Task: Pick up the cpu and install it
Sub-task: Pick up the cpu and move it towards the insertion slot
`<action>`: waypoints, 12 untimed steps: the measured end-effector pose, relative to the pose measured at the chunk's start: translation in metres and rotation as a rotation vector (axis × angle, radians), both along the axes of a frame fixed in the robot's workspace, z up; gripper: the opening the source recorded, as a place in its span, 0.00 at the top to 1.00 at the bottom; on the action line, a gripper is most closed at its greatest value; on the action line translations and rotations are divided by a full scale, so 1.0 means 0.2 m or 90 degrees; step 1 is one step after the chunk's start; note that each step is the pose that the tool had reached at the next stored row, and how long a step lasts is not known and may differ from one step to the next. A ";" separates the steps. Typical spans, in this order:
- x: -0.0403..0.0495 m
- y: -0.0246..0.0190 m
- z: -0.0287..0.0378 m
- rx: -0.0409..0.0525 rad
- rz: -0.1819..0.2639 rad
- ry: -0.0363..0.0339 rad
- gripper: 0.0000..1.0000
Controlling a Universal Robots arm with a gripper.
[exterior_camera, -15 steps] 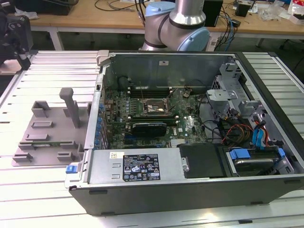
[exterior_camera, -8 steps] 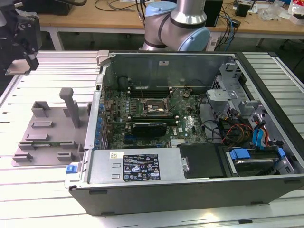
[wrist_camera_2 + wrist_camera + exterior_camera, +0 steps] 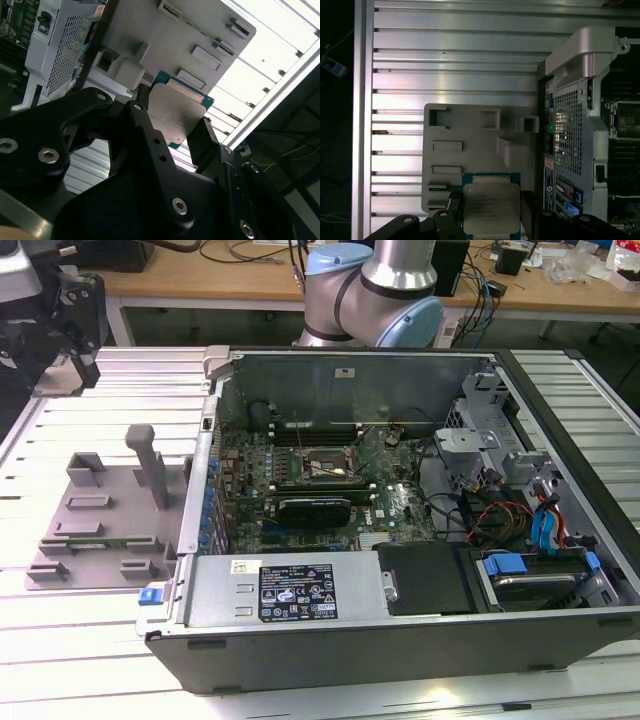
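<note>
The cpu (image 3: 490,206), a flat square chip with a silvery top and a teal-green border, sits between my gripper's (image 3: 490,202) black fingers (image 3: 452,207). In the second wrist view the cpu (image 3: 175,112) hangs above the grey parts tray (image 3: 200,30), with the gripper (image 3: 174,109) shut on its two sides. In the exterior view my gripper (image 3: 60,335) is high over the table at the exterior view's far left, left of the open computer case (image 3: 400,620). The motherboard socket (image 3: 322,465) lies open inside the case.
The grey parts tray (image 3: 100,510) with an upright post (image 3: 150,465) lies on the slatted metal table (image 3: 80,640) left of the case. The case's side wall (image 3: 205,440) stands between tray and motherboard. Cables and drive bays (image 3: 530,520) fill the case's right side.
</note>
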State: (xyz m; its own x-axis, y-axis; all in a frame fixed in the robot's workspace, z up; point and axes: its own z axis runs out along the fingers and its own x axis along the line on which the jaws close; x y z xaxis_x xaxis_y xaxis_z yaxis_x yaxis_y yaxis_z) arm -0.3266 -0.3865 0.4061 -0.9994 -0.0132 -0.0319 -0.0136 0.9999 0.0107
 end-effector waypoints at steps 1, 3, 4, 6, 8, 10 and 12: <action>0.014 0.000 0.000 0.0000 0.000 0.0000 0.45; 0.051 0.000 0.000 0.0000 0.000 -0.0001 0.45; 0.066 0.000 0.000 0.0000 0.000 0.0000 0.45; 0.103 0.000 0.000 0.0000 0.000 0.0000 0.45; 0.139 0.000 0.000 0.0000 0.000 0.0000 0.45; 0.179 0.000 0.000 0.0000 0.000 0.0000 0.45; 0.218 0.000 0.000 0.0000 0.000 0.0000 0.45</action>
